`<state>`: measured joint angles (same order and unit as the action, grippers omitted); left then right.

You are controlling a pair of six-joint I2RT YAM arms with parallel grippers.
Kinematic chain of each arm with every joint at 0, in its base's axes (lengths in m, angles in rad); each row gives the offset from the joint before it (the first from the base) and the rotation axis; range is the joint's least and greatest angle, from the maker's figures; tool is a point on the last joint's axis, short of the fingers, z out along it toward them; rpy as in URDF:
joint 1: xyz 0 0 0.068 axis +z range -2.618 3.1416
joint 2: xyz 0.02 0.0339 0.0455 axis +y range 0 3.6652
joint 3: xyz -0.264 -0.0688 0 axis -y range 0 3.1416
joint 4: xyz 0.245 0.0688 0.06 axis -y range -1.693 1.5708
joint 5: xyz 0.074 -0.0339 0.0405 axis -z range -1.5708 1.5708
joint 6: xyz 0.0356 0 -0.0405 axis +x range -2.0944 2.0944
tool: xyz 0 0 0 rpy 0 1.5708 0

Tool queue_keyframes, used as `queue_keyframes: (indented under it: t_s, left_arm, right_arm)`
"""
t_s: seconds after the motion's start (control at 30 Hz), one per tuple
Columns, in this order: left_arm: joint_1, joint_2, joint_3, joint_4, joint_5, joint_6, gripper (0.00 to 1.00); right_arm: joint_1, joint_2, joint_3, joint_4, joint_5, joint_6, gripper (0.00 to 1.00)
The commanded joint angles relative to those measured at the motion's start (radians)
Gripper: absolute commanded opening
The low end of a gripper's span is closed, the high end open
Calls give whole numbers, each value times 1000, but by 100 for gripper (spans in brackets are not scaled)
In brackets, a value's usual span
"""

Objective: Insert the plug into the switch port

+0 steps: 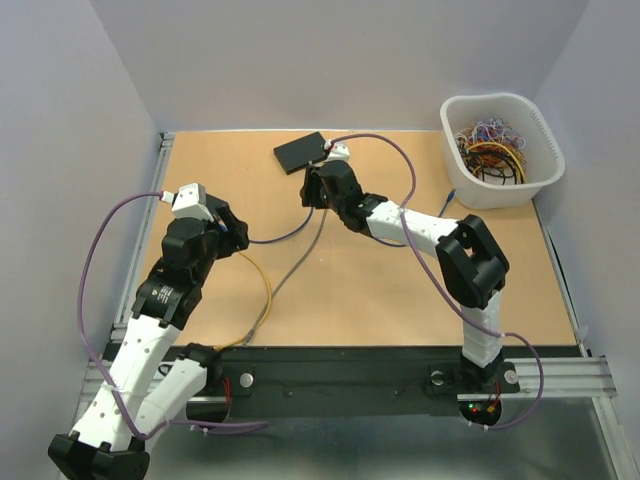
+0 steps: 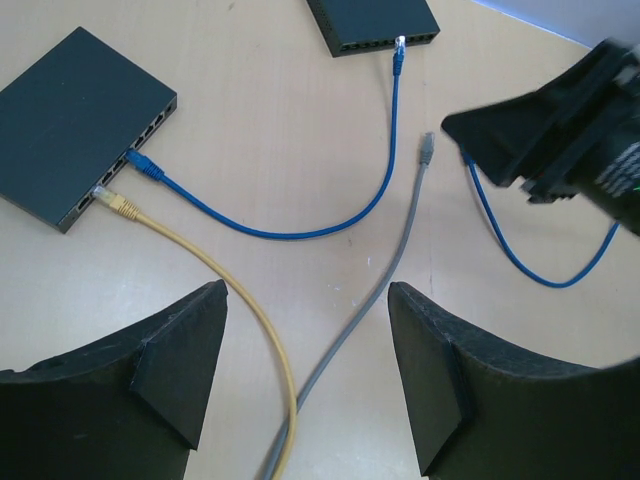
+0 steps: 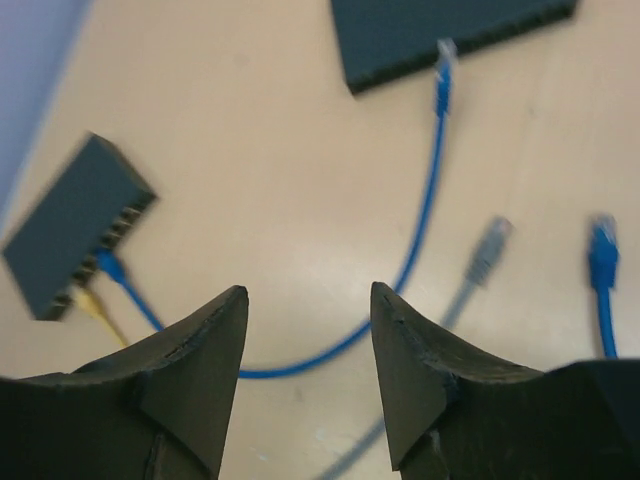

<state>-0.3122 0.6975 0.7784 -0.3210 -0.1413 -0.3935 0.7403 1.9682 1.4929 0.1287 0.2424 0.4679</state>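
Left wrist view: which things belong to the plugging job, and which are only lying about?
Job, probably: gray cable's free plug; far switch; near switch.
Lying about: yellow cable and blue cable, both already plugged in; second blue cable, loose, possibly spare.

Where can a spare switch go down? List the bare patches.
Bare: the near-right tabletop between the right arm, the bin and the table edge; also between gray cable and that arm. Crowded: by the far switch, around the blue cable.

white tub (image 1: 497,192) | far right corner of table (image 1: 350,290) | tangled coloured wires (image 1: 490,148) inside
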Motion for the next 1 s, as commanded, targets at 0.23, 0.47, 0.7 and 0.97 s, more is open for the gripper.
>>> queue_keyframes:
  t_s: [0.23,0.47,0.7,0.97]
  left_arm:
    - [5,-12,-13,40,12,12,77]
    - [5,-12,-13,45,14,12,76]
    - [5,-1,-13,45,22,15,76]
    - [5,0,-13,45,22,15,76]
  right_arm:
    - [4,181,118,-264,221,15,52]
    - [4,271,191,-308,256,15,52]
    - [4,357,268,-357,282,5,52]
    - [4,419,331,-399,308,11,49]
